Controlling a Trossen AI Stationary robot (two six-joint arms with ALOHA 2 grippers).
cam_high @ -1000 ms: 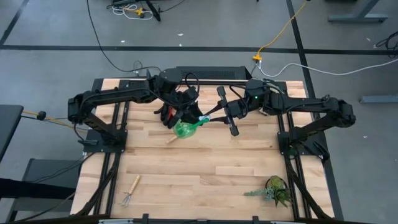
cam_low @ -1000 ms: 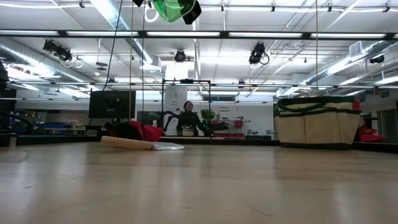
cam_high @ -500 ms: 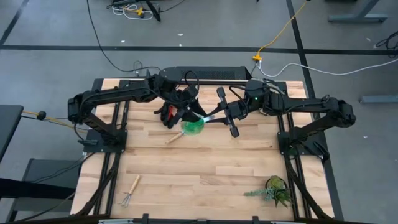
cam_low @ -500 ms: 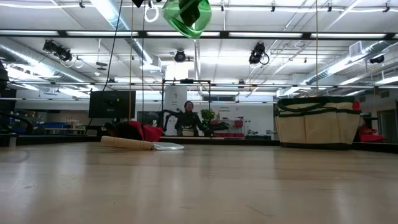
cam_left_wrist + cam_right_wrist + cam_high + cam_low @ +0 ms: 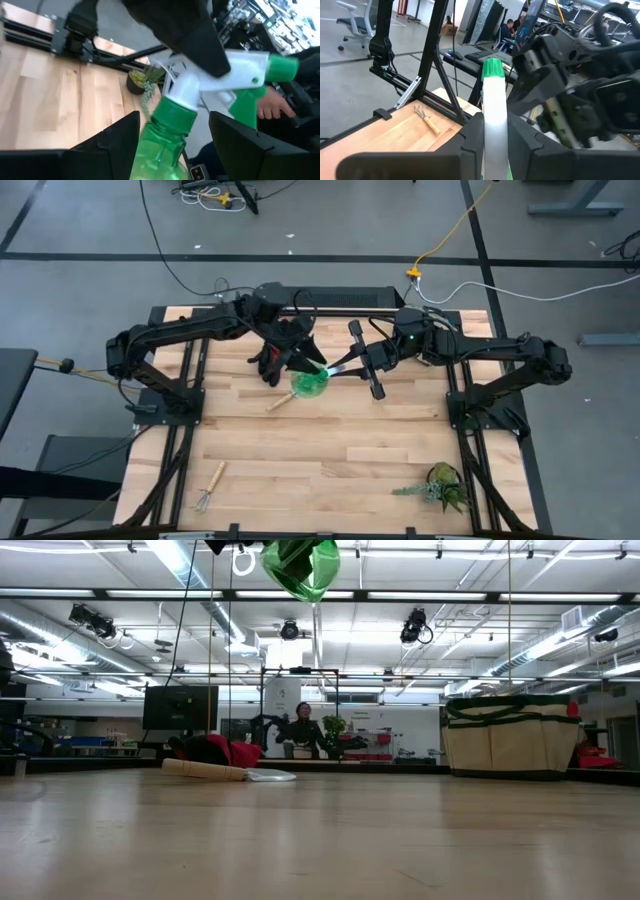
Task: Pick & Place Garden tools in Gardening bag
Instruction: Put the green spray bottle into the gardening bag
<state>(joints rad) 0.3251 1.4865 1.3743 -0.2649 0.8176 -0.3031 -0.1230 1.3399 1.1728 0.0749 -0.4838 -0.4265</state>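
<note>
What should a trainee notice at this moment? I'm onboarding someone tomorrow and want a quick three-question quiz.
1. True or false: the green spray bottle rests on the table.
2. Which claw clamps the bottle's white spray head? A) left claw B) right claw C) neither
3. Fill in: the wooden-handled rake lies on the ___ arm's side of the table.

Key: 1 false, it hangs in the air; 2 B; 3 left.

Spray bottle (image 5: 310, 383) aloft between both hands near tabletop (image 5: 330, 450) twelve o'clock; rake (image 5: 209, 488) at seven; plant (image 5: 442, 486) at five.
</note>
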